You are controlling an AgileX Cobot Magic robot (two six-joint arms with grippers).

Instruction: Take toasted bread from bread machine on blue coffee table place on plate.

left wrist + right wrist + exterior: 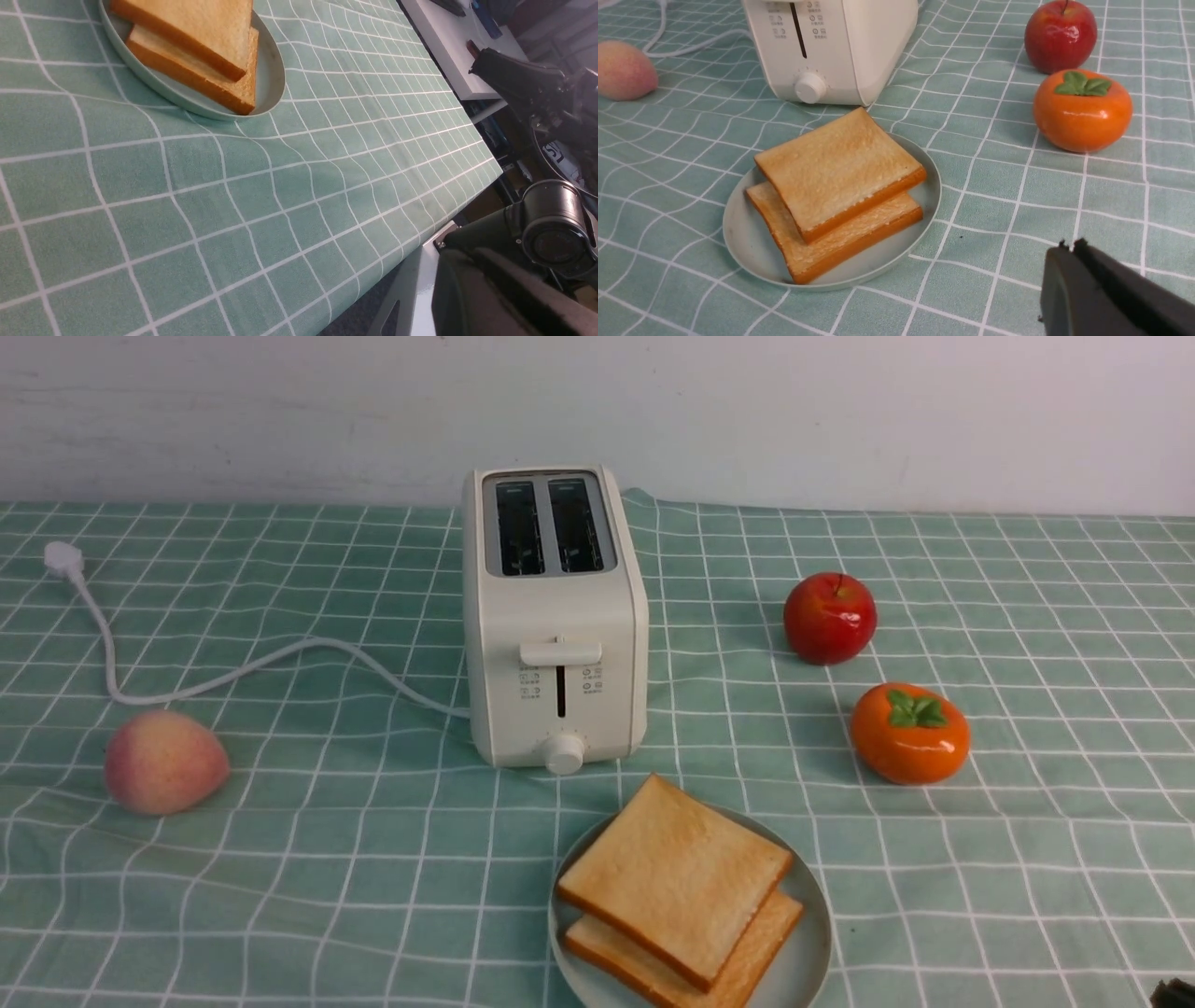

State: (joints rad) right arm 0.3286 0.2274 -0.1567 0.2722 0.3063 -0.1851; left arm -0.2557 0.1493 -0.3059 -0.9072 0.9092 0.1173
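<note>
Two slices of toasted bread lie stacked on the plate [810,959], the top slice [674,877] skewed over the lower one [758,947]. The plate sits on the blue coffee table [373,859] just in front of the bread machine [555,616], whose two slots are empty. My right gripper [1069,246] is shut and empty, well above the cloth beside the plate [747,242]; only its tip shows in the front view [1178,992]. My left gripper [449,255] is shut and empty, past the table's front edge, far from the plate [270,81] and toast [196,28].
A peach [163,761] lies left of the toaster. A red apple [829,616] and an orange persimmon [910,733] lie to its right. The white cord [233,674] runs left to its plug [63,560]. A wall stands behind the table.
</note>
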